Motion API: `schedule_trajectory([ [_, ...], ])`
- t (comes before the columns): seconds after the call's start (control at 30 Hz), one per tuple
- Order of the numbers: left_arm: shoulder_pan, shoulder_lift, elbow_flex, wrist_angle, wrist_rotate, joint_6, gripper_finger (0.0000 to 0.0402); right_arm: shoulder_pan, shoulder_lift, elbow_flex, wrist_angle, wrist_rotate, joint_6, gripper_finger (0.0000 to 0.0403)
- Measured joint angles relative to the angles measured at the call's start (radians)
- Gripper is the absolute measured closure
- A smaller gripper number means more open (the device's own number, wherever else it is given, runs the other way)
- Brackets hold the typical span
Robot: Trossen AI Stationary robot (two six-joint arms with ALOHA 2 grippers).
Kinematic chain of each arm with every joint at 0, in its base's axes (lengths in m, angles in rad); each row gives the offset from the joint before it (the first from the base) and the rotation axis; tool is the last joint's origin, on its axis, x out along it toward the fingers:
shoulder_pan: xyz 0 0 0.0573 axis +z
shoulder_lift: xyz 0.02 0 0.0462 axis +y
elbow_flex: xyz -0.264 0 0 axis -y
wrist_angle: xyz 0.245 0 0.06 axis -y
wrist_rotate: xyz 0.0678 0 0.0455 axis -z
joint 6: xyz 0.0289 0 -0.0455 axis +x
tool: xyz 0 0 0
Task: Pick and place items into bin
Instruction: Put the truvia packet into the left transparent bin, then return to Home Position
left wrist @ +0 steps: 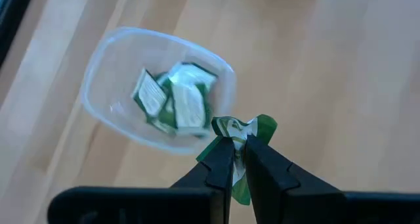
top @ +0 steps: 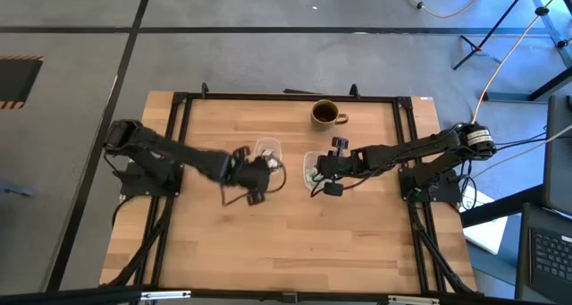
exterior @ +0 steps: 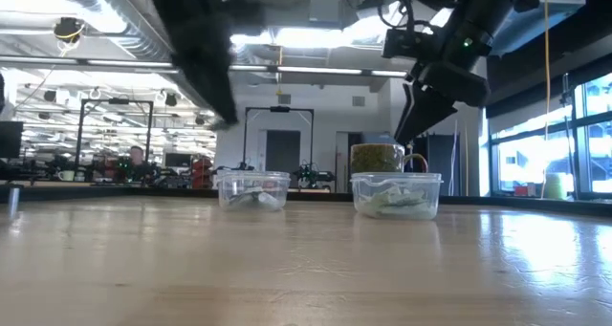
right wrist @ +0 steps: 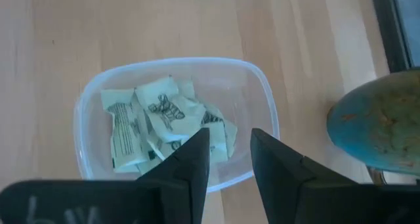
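Two tubs (exterior: pixel 252 189) on wood table (top: pixel 286 242) | left end effector (left wrist: pixel 237 148) clamps packet (left wrist: pixel 246 127) | right end effector (right wrist: pixel 230 148) apart

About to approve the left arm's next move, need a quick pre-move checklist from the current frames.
1. Left gripper has a packet: ok, jaws shut on a green packet.
2. Left clear bin in reach of the drop: ok; in the left wrist view the held packet hangs right at the bin's rim.
3. Left clear bin upright and holding packets: ok.
4. Right gripper clear of the left arm: ok, it hangs over the right clear bin, jaws open, nothing held.
5. Mug out of the path: ok, it stands toward the table's far edge.
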Motion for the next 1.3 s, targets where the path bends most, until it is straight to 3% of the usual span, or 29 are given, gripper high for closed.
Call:
schedule_trajectory([
  [0.1,0.105,0.021,0.0,0.052,0.083,0.114,0.0368,0.0,0.0,0.0,-0.018,0.0,0.017,0.0288],
  [0.27,0.227,0.064,0.0,0.122,0.133,0.259,0.036,0.0,0.0,0.0,-0.04,0.0,0.027,0.0288],
  [0.5,0.345,0.161,0.001,0.147,0.217,0.297,0.0327,0.0,0.0,0.0,-0.052,-0.007,0.029,0.0288],
  [0.77,0.394,0.21,0.001,0.142,0.257,0.321,0.0305,0.0,0.0,0.0,-0.092,-0.008,0.052,0.0288],
  [0.93,0.398,0.133,0.036,0.052,0.224,0.333,0.0297,0.001,-0.002,0.0,-0.101,-0.008,0.078,0.0288],
  [1.1,0.381,-0.027,0.028,0.03,0.173,0.334,0.0299,0.017,-0.055,-0.005,-0.126,-0.007,0.099,0.0288],
  [1.3,0.328,-0.274,-0.106,0.154,0.145,0.356,0.0297,0.054,-0.279,-0.155,-0.021,-0.007,0.102,0.0288],
])
